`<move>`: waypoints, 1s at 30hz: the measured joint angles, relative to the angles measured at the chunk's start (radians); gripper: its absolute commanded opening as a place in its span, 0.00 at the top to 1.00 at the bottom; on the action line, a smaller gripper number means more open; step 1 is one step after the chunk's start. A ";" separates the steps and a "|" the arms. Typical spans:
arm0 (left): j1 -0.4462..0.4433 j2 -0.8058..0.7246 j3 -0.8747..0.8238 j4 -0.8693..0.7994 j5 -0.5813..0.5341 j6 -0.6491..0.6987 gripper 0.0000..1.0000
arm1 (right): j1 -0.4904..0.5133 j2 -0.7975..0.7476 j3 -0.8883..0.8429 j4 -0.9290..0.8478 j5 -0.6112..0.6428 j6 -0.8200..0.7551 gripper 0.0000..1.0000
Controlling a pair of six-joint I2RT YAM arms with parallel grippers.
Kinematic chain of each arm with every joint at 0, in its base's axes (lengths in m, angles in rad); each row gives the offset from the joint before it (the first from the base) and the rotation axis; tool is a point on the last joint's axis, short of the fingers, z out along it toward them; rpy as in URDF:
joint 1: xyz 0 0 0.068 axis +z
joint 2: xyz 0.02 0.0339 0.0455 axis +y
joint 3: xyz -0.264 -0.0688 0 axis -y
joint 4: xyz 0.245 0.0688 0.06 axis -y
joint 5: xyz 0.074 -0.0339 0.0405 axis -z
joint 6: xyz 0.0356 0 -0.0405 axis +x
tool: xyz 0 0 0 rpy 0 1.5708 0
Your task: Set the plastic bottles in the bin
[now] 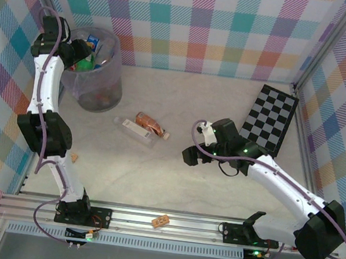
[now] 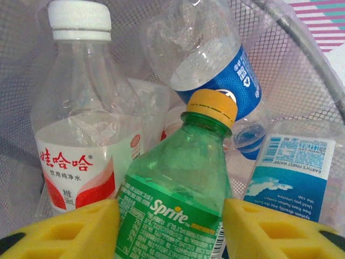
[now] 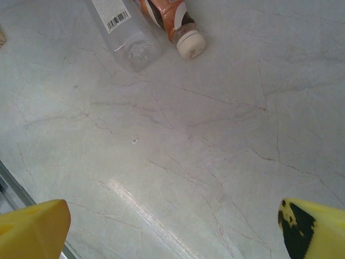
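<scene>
- The left end effector (image 2: 171, 229) hangs in the mouth of the bin (image 1: 105, 88). The bin stands at 10 o'clock on the surface (image 1: 215, 199).
- The green Sprite bottle (image 2: 178, 183) sits between its two yellow fingers (image 2: 70, 232). Its yellow cap points to 12 o'clock in the left wrist view.
- The fingers look like they touch the bottle on both sides. I cannot tell if they squeeze it or are loose.
- I think the arm reaches this far in so the bottle lands on the pile and does not bounce out.
- Other bottles lie in the bin. A red-label bottle (image 2: 81, 135) is at 9 o'clock of the green one, and a blue-label bottle (image 2: 226, 70) leans over at 1 o'clock.
- Two more wait near the middle of the surface. They are a clear bottle (image 1: 133, 129) and an amber bottle (image 1: 150, 124), lying right beside each other.
- The right end effector (image 3: 172, 226) has its fingers wide apart with nothing between them.
- It hangs over bare surface, with those two bottles at 11 o'clock in its own view. I think it is open so wide so it can fit round one of them.
- The checkerboard (image 1: 270, 120) at 2 o'clock is not part of the job.
- The job looks mostly done, with two bottles left to pick up.
</scene>
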 measured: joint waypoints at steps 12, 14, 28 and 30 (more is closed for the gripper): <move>-0.001 -0.073 0.023 -0.011 0.022 -0.014 0.09 | 0.000 0.003 0.001 0.040 -0.003 -0.065 0.08; -0.001 -0.115 0.023 -0.011 0.023 -0.007 0.07 | 0.000 0.024 0.008 0.050 -0.010 -0.091 0.10; -0.182 -0.761 -0.663 0.142 0.064 -0.072 0.04 | 0.000 0.420 0.267 0.079 -0.019 -0.367 0.21; -0.240 -0.829 -0.791 0.168 0.068 -0.107 0.04 | 0.000 0.505 0.330 0.076 -0.015 -0.401 0.22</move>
